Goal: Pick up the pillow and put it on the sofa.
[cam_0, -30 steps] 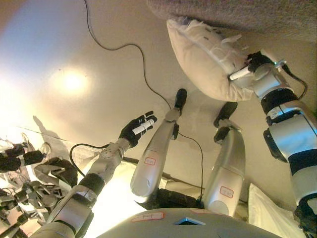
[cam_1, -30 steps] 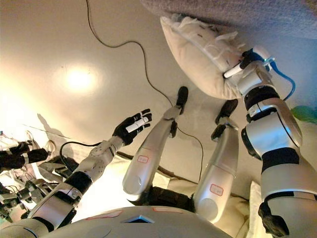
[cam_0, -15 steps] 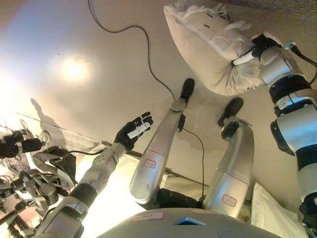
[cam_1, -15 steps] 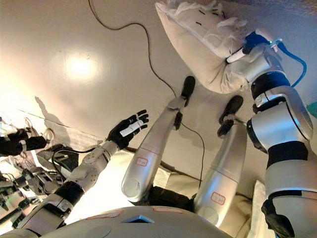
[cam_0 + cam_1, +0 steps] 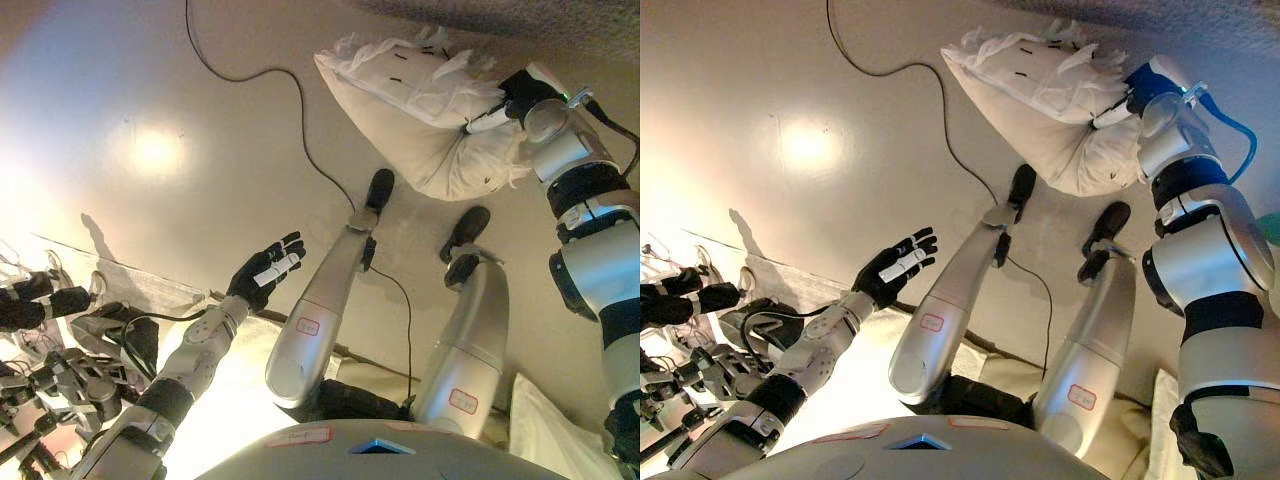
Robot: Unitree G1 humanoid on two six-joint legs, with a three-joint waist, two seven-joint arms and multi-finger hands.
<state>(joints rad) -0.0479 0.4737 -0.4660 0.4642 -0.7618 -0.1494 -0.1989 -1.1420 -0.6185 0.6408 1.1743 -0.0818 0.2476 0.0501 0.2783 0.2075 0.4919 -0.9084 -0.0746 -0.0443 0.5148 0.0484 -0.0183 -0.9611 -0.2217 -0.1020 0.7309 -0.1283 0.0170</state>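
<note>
A cream pillow point(image 5: 420, 110) with a ruffled white edge hangs in the air at the upper right, close below the grey sofa point(image 5: 520, 18) that runs along the top edge. My right hand point(image 5: 508, 100) is shut on the pillow's right end, fingers pinching its cloth. My left hand point(image 5: 264, 273) is held out low at the centre left, fingers straight and spread, holding nothing, well away from the pillow.
A black cord point(image 5: 262, 75) snakes over the pale floor from the top toward the middle. A heap of dark and clear objects point(image 5: 60, 350) lies at the lower left. A second pale cushion point(image 5: 545, 425) shows at the lower right corner.
The right hand has turned the pillow flatter, its free end swinging out to the left. The left hand stays open and has hardly moved.
</note>
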